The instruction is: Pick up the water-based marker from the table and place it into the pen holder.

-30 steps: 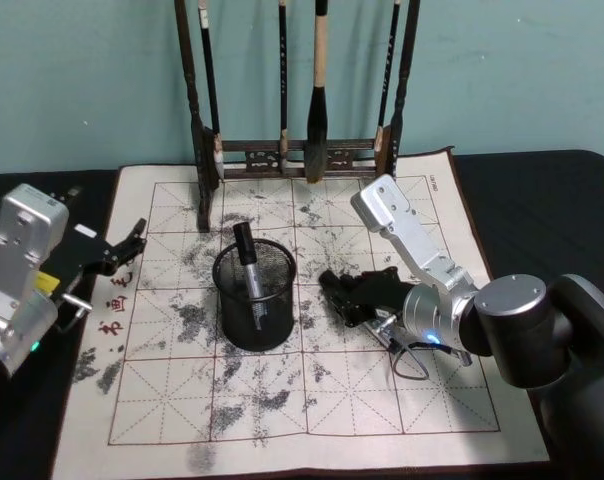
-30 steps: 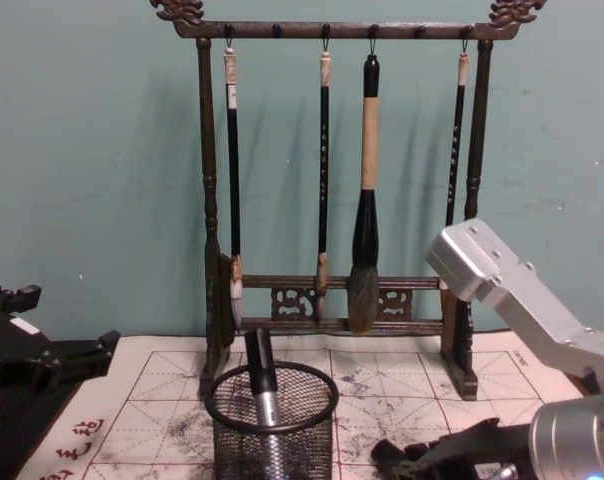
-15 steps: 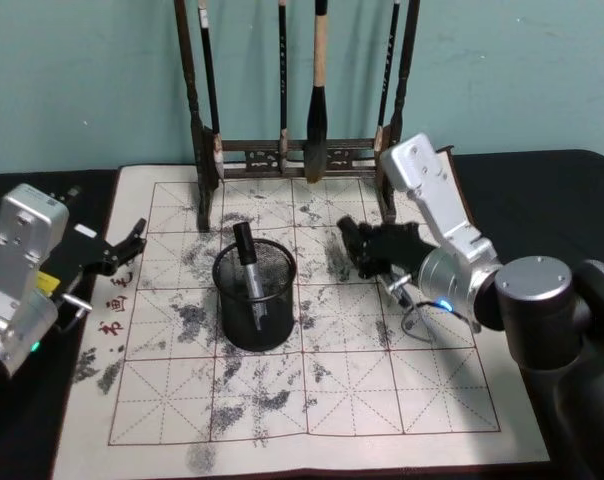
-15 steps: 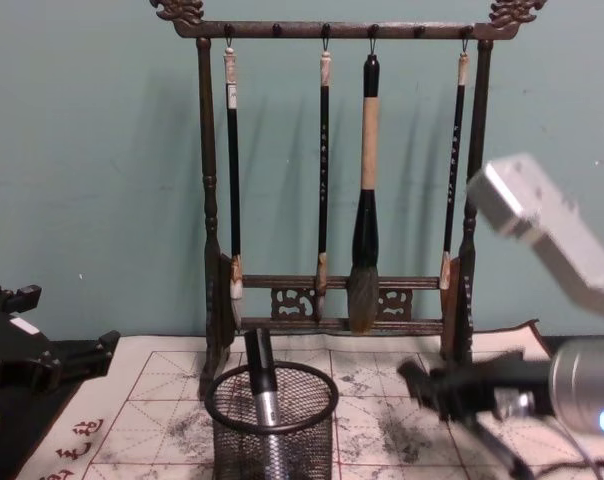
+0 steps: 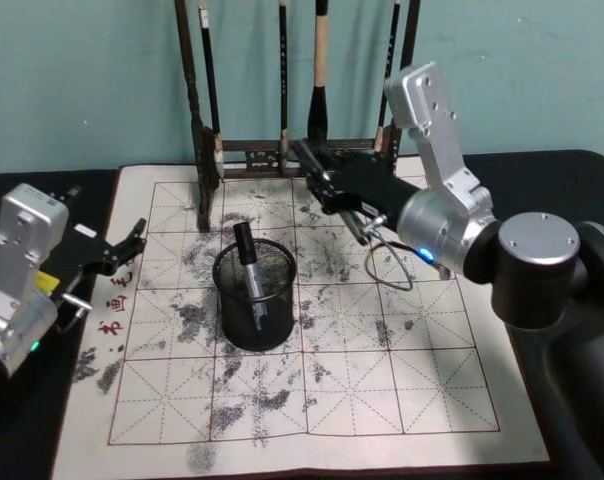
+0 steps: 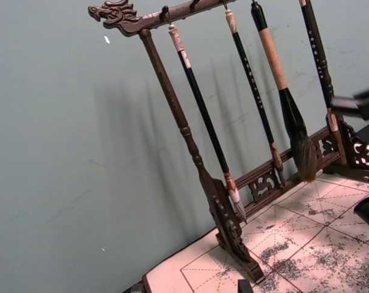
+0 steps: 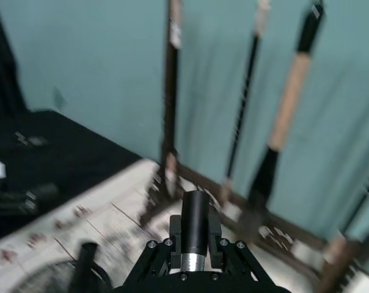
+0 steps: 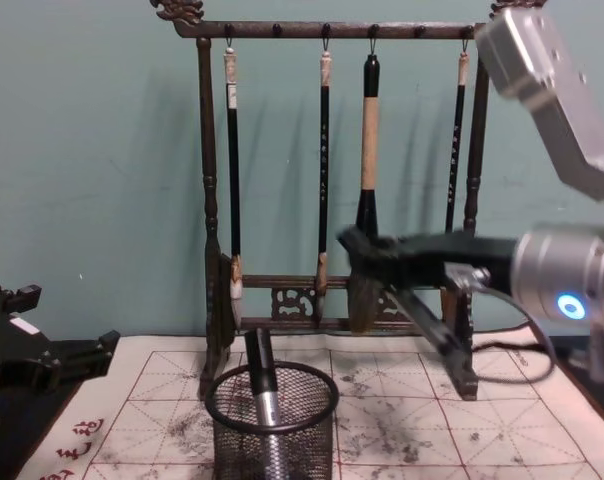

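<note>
The right gripper (image 5: 324, 183) is lifted above the table (image 5: 547, 195), in front of the lower bar of the wooden brush rack (image 8: 208, 200). Its fingers are closed on the water-based marker (image 7: 195, 227). In the right wrist view this is a black tube with a silver band, sitting between the two fingers and pointing toward the rack. In the chest view a dark stick slants down from the gripper toward the right foot of the rack. I take it for the long part of the same marker, but I cannot tell this for sure.

The pen holder (image 5: 255, 305) stands on the stained calligraphy mat (image 5: 382, 385), nearer to the robot and to the left of the right gripper. The gripper is not over it. Inside the holder a second marker (image 5: 246, 262) is leaning, with its black cap above the rim.

The left gripper (image 5: 132, 243) rests low at the left edge of the mat, well apart from the pen holder. Its fingers are a little apart and hold nothing.

Four brushes (image 8: 368, 190) hang from the top bar of the rack, against the green wall.
</note>
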